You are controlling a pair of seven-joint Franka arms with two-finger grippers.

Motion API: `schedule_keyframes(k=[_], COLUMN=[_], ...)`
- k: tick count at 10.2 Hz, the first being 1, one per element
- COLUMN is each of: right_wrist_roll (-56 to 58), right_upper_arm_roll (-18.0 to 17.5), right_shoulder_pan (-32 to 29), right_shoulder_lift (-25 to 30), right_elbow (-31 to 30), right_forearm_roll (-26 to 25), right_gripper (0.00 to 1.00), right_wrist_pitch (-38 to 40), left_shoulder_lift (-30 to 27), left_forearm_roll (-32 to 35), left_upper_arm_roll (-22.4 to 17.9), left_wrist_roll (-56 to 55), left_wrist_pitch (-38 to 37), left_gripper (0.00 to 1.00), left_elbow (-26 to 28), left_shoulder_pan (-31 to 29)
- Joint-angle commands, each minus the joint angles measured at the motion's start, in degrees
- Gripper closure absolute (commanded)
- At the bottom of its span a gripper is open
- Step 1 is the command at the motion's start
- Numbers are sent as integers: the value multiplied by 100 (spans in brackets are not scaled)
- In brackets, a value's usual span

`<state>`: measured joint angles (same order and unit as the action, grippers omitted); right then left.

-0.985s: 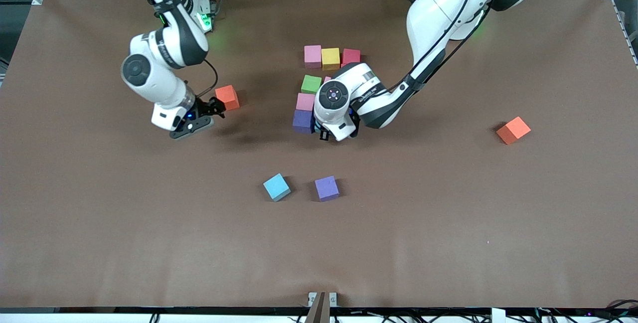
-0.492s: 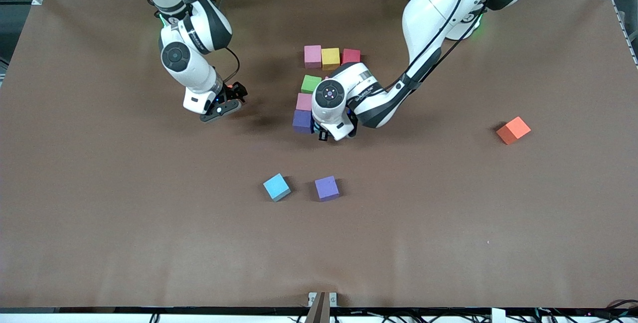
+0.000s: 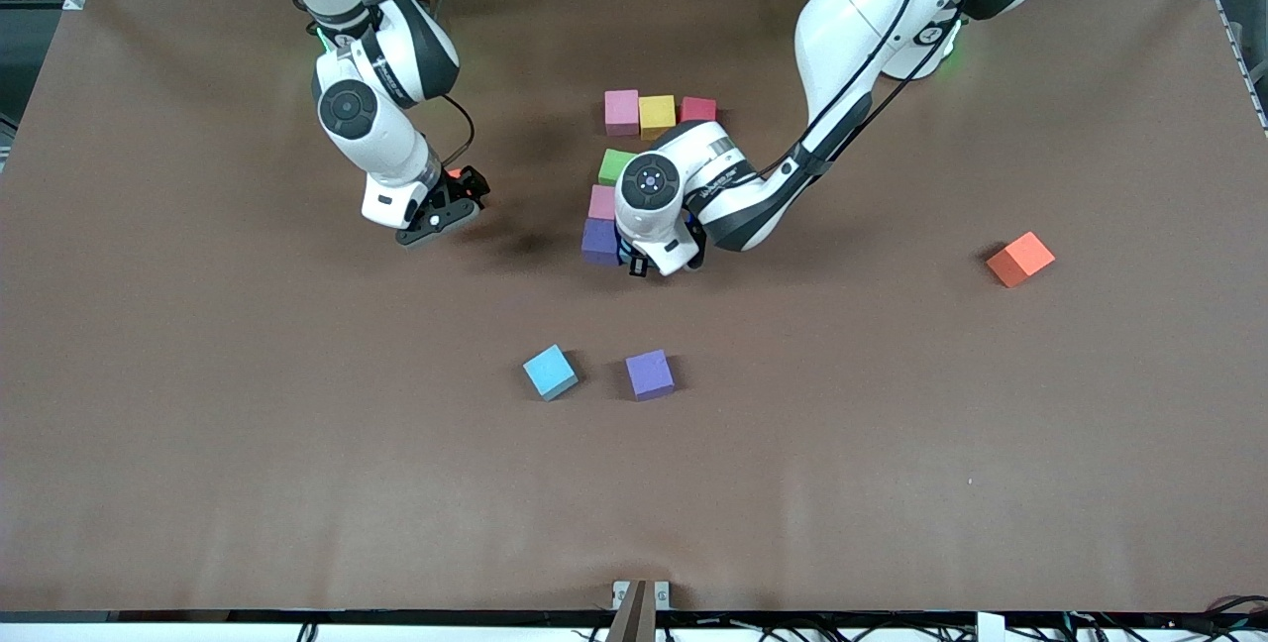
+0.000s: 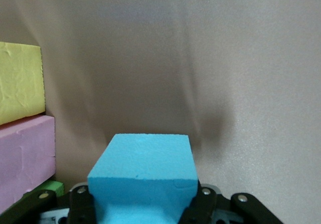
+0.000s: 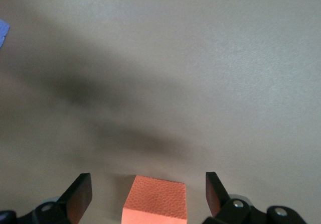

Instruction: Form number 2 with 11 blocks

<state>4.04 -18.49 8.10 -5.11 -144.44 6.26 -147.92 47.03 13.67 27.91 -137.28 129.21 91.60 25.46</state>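
Blocks form a partial number 2 (image 3: 644, 171) mid-tabletop. The left pincer (image 4: 145, 209), clamped on a light blue block (image 4: 143, 176), should lower squarely beside the purple block (image 3: 599, 242). The right pincer (image 5: 145, 196) waits wide open over an orange cube (image 5: 155, 199).

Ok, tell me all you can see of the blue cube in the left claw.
The blue cube is matte, light blue foam by its look, with clean edges and a finely grained top. It sits level, clamped between the left claw's dark fingers, just above the brown table beside the pink block and yellow block.
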Motion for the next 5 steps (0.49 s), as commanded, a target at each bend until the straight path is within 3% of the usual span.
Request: schedule_keyframes(k=[1, 2, 3, 5], right_wrist_roll=[-44, -44, -53, -62], right_upper_arm_roll=[-40, -23, -23, 21], right_shoulder_pan=[-98, -124, -151, -177], right_shoulder_lift=[-95, -209, -349, -674], right_elbow=[450, 687, 950, 1469], right_forearm_roll=[-143, -143, -151, -151], right_gripper=[0, 0, 0, 0], right_wrist_pitch=[44, 44, 44, 96], left_shoulder_lift=[104, 104, 95, 95], left_forearm_roll=[-110, -101, -101, -110], left_upper_arm_roll=[-84, -84, -102, -102], left_wrist_roll=[-88, -88, -88, -106], left_wrist_pitch=[69, 113, 113, 113], left_gripper=[100, 16, 0, 0], left_elbow=[-125, -125, -125, -125], left_shoulder_pan=[117, 100, 108, 109])
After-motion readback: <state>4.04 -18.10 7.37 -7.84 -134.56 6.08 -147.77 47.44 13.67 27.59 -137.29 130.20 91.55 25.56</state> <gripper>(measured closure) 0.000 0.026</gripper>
